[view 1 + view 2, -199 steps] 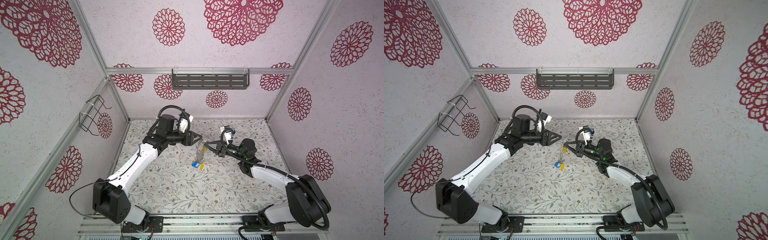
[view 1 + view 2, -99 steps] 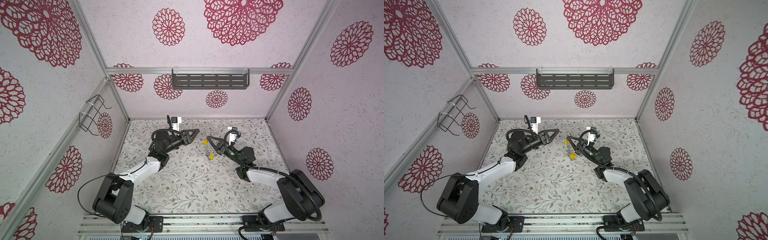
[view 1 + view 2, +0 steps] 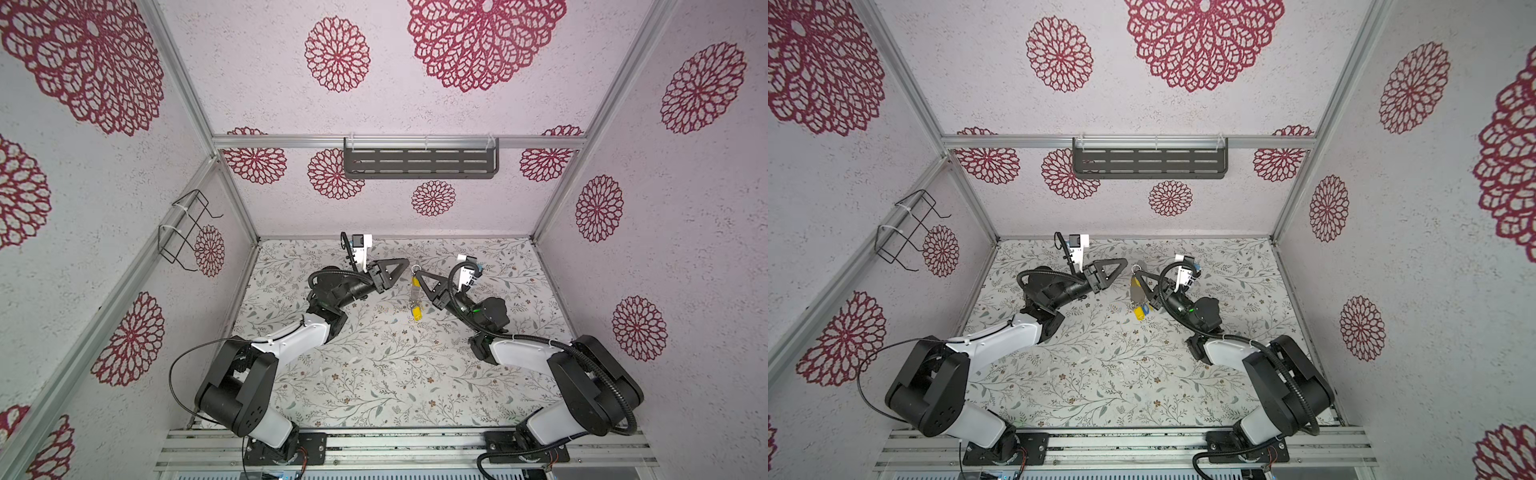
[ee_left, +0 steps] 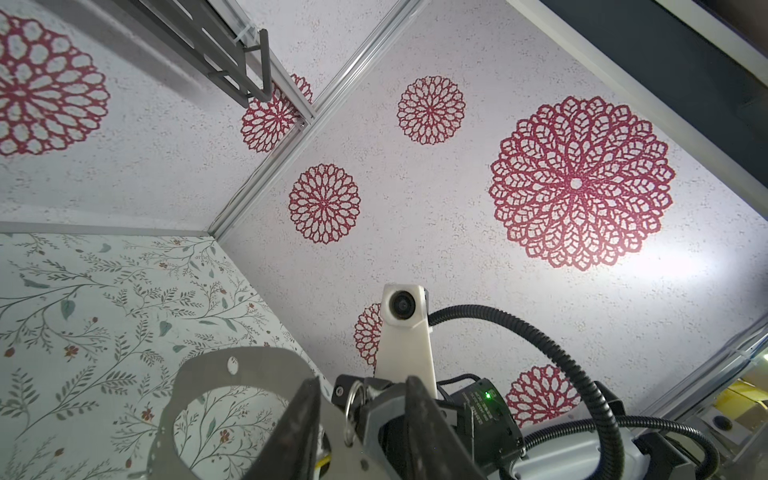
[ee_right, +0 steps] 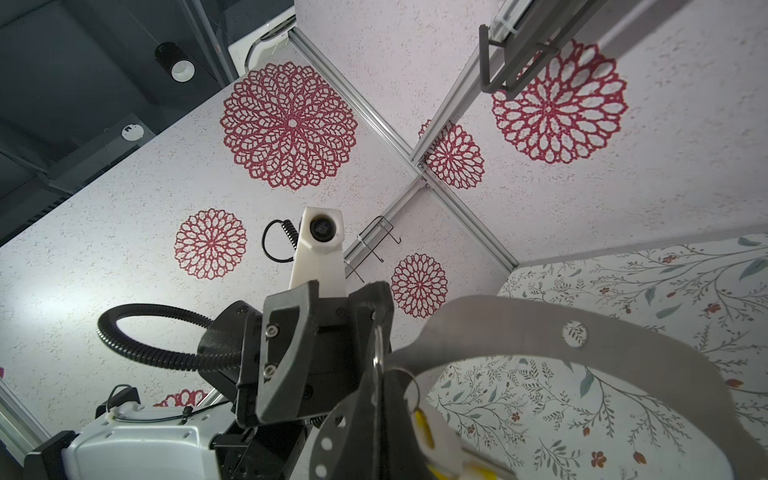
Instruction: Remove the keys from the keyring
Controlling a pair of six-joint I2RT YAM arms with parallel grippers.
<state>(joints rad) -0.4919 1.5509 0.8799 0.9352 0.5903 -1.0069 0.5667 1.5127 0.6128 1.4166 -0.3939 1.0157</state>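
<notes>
Keyring: the grey horseshoe plate (image 3: 1136, 294) is hanging on edge above the table, between the two arms and toward the back wall. Its upper end is sitting in the right gripper. In the left wrist view its arc is showing small holes along the rim.
Keys: a yellow key (image 3: 417, 314) and a blue key (image 3: 1145, 308) are dangling from the plate's lower end. They are hanging clear of the table. Another yellow key (image 3: 414, 282) is sitting higher up, just under the gripper tips.
Split ring: a small silver split ring (image 5: 378, 351) is hanging at the plate's top, right beside one finger of the left gripper. Contact between them cannot be told.
Right gripper: the right gripper (image 3: 418, 275) is pressing its jaws together on the keyring's upper end and carrying the whole bunch.
Left gripper: the left gripper (image 3: 404, 263) is gripping nothing. Its fingers (image 4: 305, 424) are standing partly apart with a moderate gap, and it is pointing at the right gripper's tip from just beside it.
Table: the floral-patterned table (image 3: 374, 374) is lying below the bunch, and both arms are reaching in from the front rail.
Surroundings: a dark slotted shelf (image 3: 419, 164) is hanging on the back wall, and a wire rack (image 3: 187, 230) is hanging on the left wall.
</notes>
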